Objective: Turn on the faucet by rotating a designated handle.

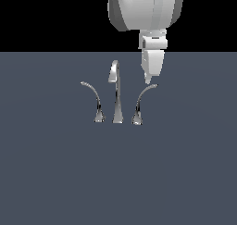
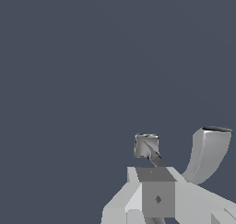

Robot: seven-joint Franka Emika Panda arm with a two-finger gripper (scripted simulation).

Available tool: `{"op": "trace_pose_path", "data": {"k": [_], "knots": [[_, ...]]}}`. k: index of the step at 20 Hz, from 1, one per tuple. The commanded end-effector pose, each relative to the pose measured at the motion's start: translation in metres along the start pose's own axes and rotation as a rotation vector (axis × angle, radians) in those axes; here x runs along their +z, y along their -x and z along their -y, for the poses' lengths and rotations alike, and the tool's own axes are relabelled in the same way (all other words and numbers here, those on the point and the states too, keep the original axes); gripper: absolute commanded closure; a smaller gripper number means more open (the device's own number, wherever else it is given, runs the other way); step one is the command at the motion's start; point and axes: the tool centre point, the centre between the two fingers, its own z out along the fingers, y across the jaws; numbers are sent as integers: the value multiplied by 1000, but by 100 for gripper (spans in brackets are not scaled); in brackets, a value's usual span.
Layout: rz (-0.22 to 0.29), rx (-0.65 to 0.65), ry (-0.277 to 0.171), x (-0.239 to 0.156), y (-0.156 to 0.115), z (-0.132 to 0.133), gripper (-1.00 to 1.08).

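Under me there is just 1 flat slate-grey surface (image 1: 55, 173), smooth and unmarked, filling the lower part of the exterior view and nearly all of my wrist view. Beyond its straight far edge sits a plain black backdrop (image 1: 51, 15).

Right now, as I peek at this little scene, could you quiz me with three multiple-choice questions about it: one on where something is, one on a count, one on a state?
1. Where is the gripper?
A. above the tip of the lever on the exterior view's right
B. at the spout's base
C. beside the lever on the exterior view's left

2. How many chrome pieces rise from the grey surface?
A. one
B. three
C. five

3. How does the spout stand?
A. lying flat
B. upright
C. held in the gripper

Answers: 1 A, the fingertips hang just over the handle. 2 B, two levers flank the faucet's spout. 3 B, it rises straight from its foot.
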Motion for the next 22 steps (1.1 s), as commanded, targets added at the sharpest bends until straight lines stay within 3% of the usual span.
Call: {"op": "trace_pose_path", "data": {"k": [1, 10, 22], "knots": [[0, 36, 0, 6, -8, 4, 108], [1, 62, 1, 11, -14, 5, 108], [2, 63, 0, 11, -26, -30, 108]]}}
